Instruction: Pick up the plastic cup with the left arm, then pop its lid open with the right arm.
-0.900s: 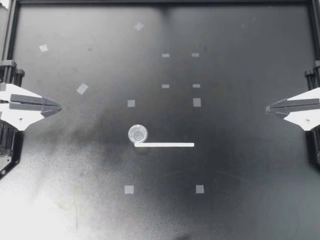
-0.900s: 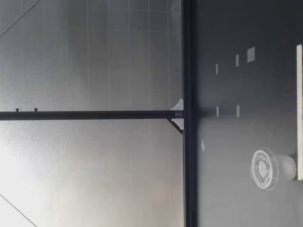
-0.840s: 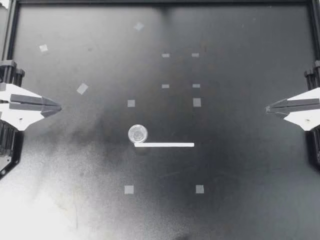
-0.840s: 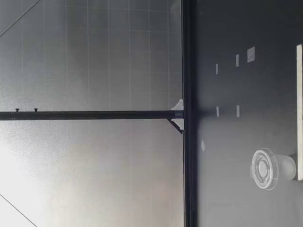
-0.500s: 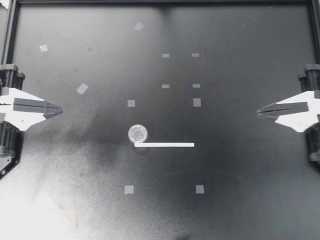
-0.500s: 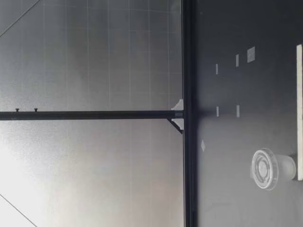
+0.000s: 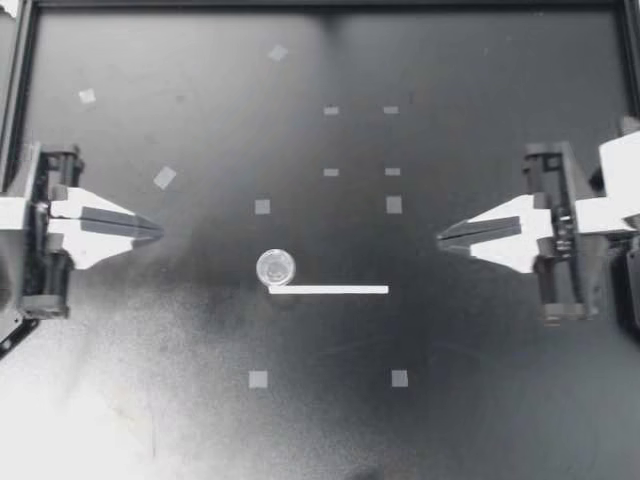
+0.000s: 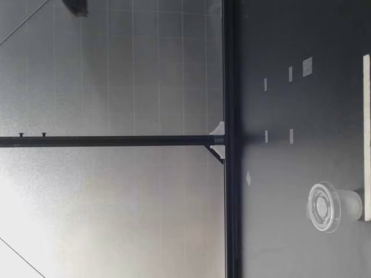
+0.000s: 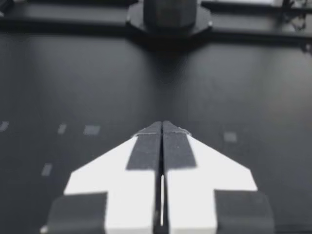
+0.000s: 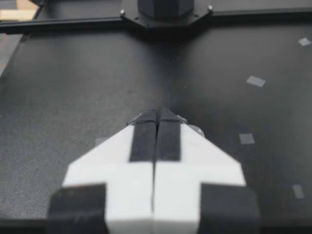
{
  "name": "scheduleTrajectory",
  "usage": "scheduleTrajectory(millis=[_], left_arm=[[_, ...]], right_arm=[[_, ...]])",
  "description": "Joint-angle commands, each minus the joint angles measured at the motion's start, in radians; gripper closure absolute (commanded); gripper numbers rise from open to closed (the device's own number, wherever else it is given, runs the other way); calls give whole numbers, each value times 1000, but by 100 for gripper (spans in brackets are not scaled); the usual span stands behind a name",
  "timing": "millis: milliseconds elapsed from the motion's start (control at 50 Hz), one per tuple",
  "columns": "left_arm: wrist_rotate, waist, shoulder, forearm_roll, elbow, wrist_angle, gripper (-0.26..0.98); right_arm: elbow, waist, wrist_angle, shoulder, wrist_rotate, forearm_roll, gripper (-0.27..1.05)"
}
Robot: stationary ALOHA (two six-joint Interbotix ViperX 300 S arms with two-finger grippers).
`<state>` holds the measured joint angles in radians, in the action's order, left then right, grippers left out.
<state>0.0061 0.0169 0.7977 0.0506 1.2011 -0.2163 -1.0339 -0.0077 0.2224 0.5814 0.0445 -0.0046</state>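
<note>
— How far along?
— Nothing looks begun. Your clear cup stands untouched just left of centre, at the end of the white strip. Your left gripper and right gripper hover well apart from it, fingers pressed together, empty.

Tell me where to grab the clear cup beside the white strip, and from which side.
Grip the clear cup by its side wall below the rim, probably with the left gripper, coming from its side: the cup stands upright and nearer that gripper.
</note>
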Motion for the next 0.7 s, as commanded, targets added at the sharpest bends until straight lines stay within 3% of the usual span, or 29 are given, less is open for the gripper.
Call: scheduleTrajectory(millis=[0,440,560,680], left_arm=[[-8,3,-34,2,-29,-18,83],[-63,3,-199,2,-5,-133,81],[-69,3,-238,0,-3,-138,72],[-72,3,-273,2,2,-150,54]], right_arm=[[31,-2,29,-32,8,0,93],[153,-2,74,-337,20,2,93],[195,-2,84,-414,20,0,93],[232,-2,101,-485,34,2,93]])
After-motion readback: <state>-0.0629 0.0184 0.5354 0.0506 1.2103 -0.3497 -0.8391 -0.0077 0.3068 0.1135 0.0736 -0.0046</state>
